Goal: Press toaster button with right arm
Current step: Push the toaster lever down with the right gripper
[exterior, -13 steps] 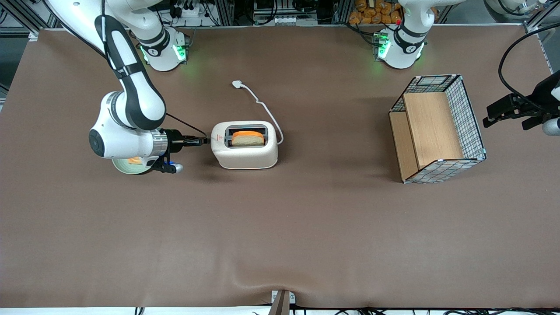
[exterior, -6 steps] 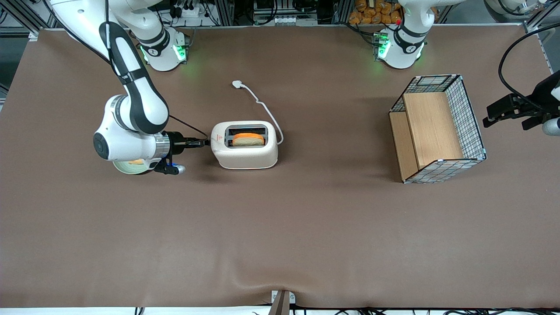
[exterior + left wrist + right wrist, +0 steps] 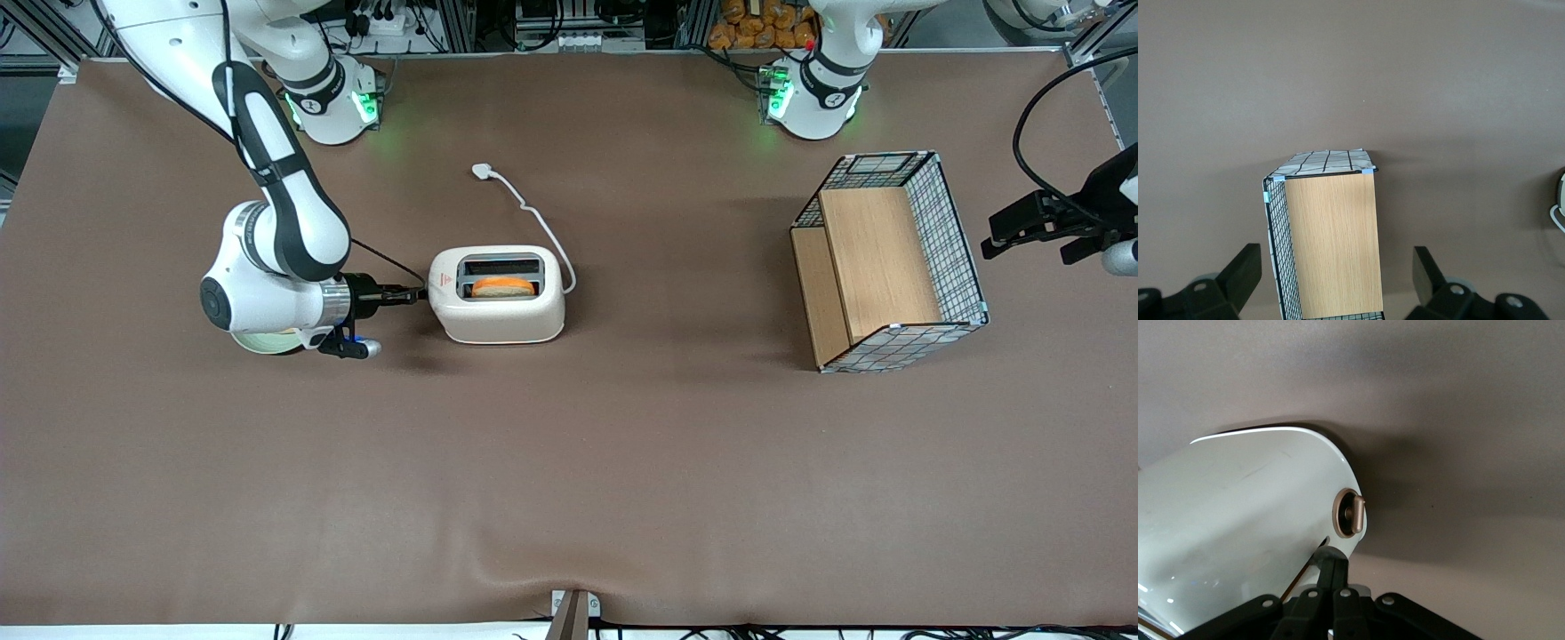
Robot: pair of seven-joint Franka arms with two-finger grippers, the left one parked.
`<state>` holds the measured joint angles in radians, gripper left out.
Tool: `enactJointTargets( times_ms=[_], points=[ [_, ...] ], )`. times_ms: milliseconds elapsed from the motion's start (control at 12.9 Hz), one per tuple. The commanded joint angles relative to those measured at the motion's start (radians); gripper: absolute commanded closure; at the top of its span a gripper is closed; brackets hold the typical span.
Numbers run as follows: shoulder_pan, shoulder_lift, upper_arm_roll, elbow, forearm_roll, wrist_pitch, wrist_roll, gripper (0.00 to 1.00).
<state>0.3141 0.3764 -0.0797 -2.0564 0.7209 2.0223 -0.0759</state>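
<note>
Closely, fingers (image 3: 416,292) pressed together at toaster (image 3: 498,311) end, red warning mark (image 3: 436,279) unreadable.

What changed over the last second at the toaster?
The bread sank lower into the toaster slot as the right arm came down, its gripper pressing the toaster button at the short end, fingers shut. The arm's elbow shifted slightly toward the toaster. The toaster, its cord and the wire basket stayed put.

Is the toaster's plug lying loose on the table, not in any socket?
Yes: the plug lies on the bare table, its cord trailing to the toaster.
</note>
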Motion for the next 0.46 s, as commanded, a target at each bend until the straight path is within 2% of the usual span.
enactJointTargets(
  times_ms=[0, 387],
  points=[
    [0.019, 0.041, 0.0, -0.013, 0.043, 0.038, -0.053, 1.0],
    [0.028, 0.064, 0.0, -0.013, 0.045, 0.062, -0.053, 1.0]
  ],
)
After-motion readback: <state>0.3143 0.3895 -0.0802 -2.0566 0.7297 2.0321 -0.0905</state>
